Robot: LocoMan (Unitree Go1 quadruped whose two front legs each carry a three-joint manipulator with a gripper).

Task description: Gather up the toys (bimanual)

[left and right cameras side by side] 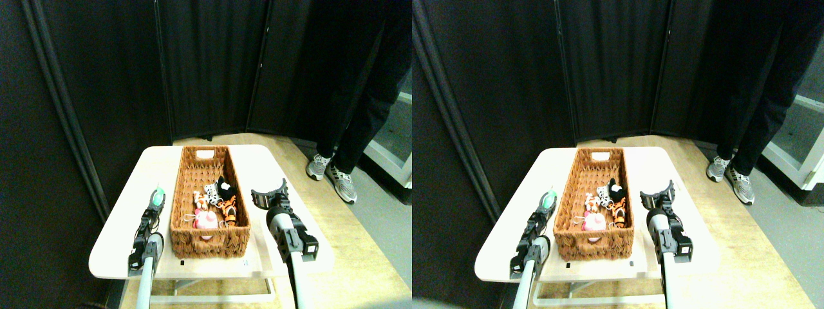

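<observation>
A small green toy (158, 194) sits at the tip of the left gripper (158, 197), over the table's left side, just beside the left long wall of the wicker basket (182, 212) but outside it. The gripper's jaws seem to be pinching the toy, though it is small and pale in this view, so the hold is probable rather than certain.

The other toys lie inside the basket, in its near half: a pink figure (205, 221) closest to the near end wall, an orange-black striped tiger (230, 208) against the right wall, a white black-spotted figure (212, 192) toward the middle, and a black one (224, 188) just behind the tiger.

The right gripper (270, 195) hangs over the table just beside the basket's right wall, level with the tiger but outside the rim, its jaws spread wide and holding nothing.

The basket stands lengthwise along the middle of the white table (257, 161). Beyond the table's far right corner, a person's legs and sneakers (331, 174) stand on the floor.
</observation>
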